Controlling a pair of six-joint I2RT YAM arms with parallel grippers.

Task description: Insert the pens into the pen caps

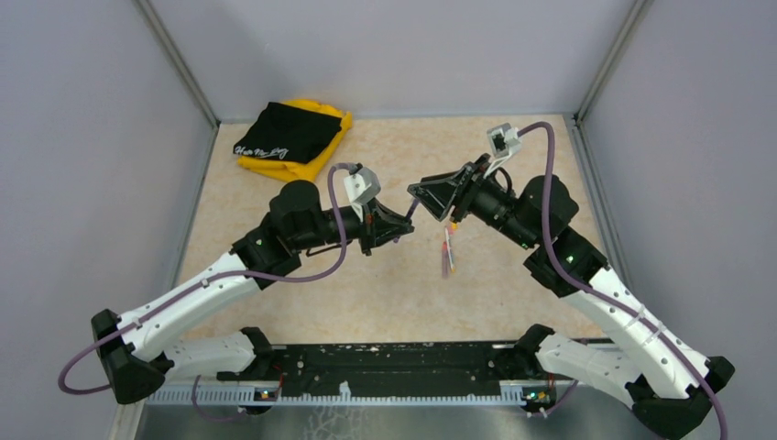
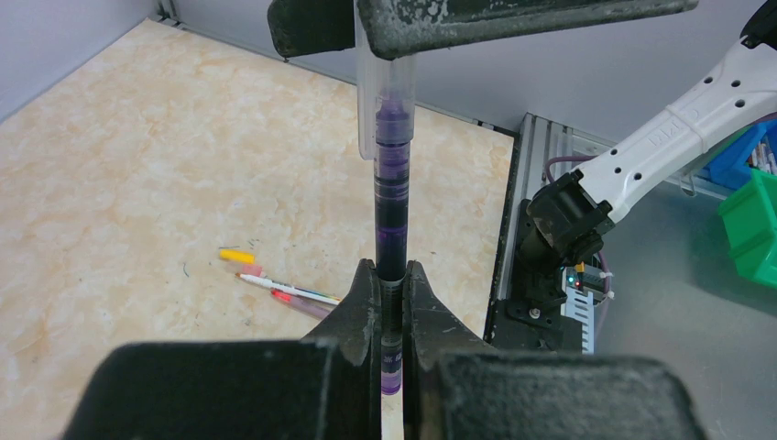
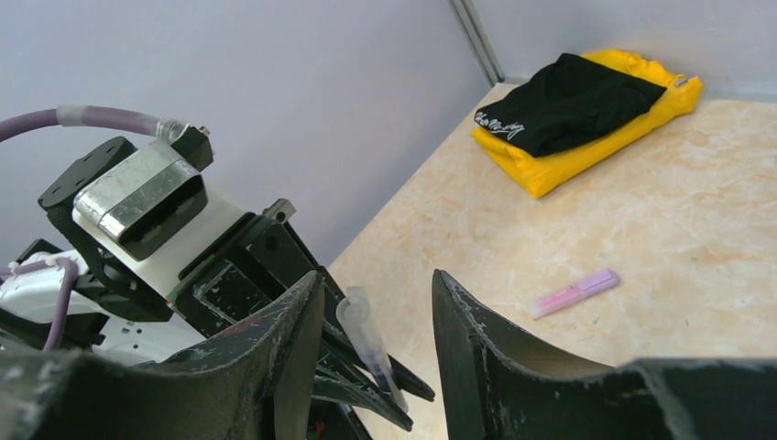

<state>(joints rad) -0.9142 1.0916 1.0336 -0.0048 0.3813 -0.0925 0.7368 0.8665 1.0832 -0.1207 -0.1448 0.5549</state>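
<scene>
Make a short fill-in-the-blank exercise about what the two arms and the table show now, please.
1. The left arm's jaws are shut on a dark ___.
2. The right arm's jaws stand ___ on either side of the clear cap.
3. The black cloth lies on a ___ cloth.
Missing words: pen; open; yellow.

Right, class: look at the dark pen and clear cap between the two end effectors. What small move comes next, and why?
Probably close the right end effector on the clear cap. The cap already seems to sit over the tip of the dark pen, the right fingers stand apart beside it, and the left end effector is shut on the barrel.
</scene>
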